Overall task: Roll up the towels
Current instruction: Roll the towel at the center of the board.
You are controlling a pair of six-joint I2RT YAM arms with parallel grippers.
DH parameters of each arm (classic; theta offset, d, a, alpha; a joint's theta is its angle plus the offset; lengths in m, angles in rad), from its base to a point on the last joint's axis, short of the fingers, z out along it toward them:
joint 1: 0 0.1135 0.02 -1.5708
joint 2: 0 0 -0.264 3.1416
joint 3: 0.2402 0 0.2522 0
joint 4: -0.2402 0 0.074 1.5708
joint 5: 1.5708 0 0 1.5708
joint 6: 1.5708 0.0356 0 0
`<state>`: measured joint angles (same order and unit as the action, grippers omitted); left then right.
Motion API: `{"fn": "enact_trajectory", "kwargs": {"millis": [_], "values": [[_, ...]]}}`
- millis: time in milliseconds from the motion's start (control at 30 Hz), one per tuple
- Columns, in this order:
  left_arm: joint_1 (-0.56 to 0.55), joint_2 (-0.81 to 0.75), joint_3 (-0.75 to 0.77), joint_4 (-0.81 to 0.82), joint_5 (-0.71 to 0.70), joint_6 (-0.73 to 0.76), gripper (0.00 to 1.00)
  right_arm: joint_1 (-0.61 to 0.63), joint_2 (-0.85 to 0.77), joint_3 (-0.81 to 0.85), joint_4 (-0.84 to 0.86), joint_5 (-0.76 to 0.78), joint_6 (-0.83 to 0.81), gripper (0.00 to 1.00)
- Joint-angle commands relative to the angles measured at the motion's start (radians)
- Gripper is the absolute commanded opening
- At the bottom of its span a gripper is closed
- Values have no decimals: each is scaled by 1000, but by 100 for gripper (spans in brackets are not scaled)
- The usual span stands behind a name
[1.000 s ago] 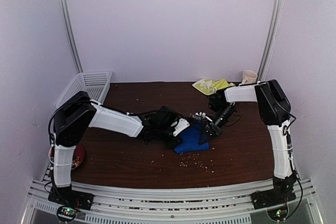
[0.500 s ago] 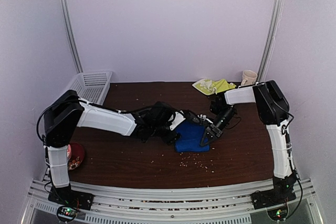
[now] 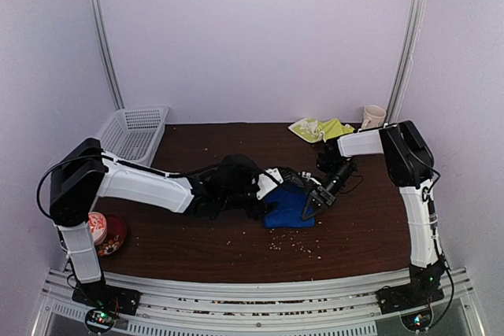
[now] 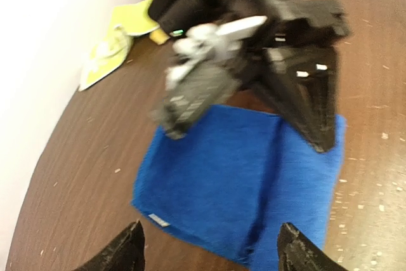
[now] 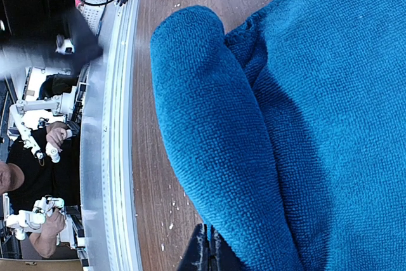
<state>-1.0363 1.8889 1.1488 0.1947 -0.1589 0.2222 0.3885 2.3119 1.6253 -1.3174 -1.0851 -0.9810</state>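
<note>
Left gripper (image 4: pixel 209 253) stands with its two dark fingers (image 4: pixel 124 255) far apart and holds nothing. In the left wrist view the left-hand finger is clear of the cloth, while the right-hand one is over the near part of the blue towel (image 4: pixel 222 182), and I cannot tell if it touches the cloth. Right gripper (image 4: pixel 323 141) comes from the opposite side and points down onto the towel, near a long fold that runs across its right part. In the right wrist view its fingers (image 5: pixel 206 249) are pressed together, and their tips are right against a thick rolled edge of the blue towel (image 5: pixel 209 144). Whether a little cloth is pinched between them, I cannot tell.

From the top view, the blue towel (image 3: pixel 290 208) lies mostly flat in the middle of the brown table (image 3: pixel 197 249), between the left gripper (image 3: pixel 276 188) and the right gripper (image 3: pixel 309 208). A small white label (image 4: pixel 158 220) is at one near corner of it. The yellow-green towel (image 3: pixel 319 127) lies crumpled at the far edge of the table, well apart from both grippers, and a pale mug (image 3: pixel 373 116) stands just beside it on the right. A white basket (image 3: pixel 130 131) is at the far left corner. A red bowl (image 3: pixel 106 230) sits near the left arm's base. Small pale crumbs (image 3: pixel 295 245) are scattered on the wood in front of the blue towel.
</note>
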Motion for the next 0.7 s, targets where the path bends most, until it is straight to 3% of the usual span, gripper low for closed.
{"fn": "enact_trajectory", "kwargs": {"millis": [0, 333, 667], "values": [[-11, 36, 9, 31, 135, 30, 71, -10, 17, 13, -7, 6, -15, 5], [-11, 138, 83, -33, 16, 1, 63, -10, 10, 15, -9, 6, -18, 5], [2, 174, 93, -14, -33, -3, 63, -11, -7, 15, -39, 17, -74, 9]]}}
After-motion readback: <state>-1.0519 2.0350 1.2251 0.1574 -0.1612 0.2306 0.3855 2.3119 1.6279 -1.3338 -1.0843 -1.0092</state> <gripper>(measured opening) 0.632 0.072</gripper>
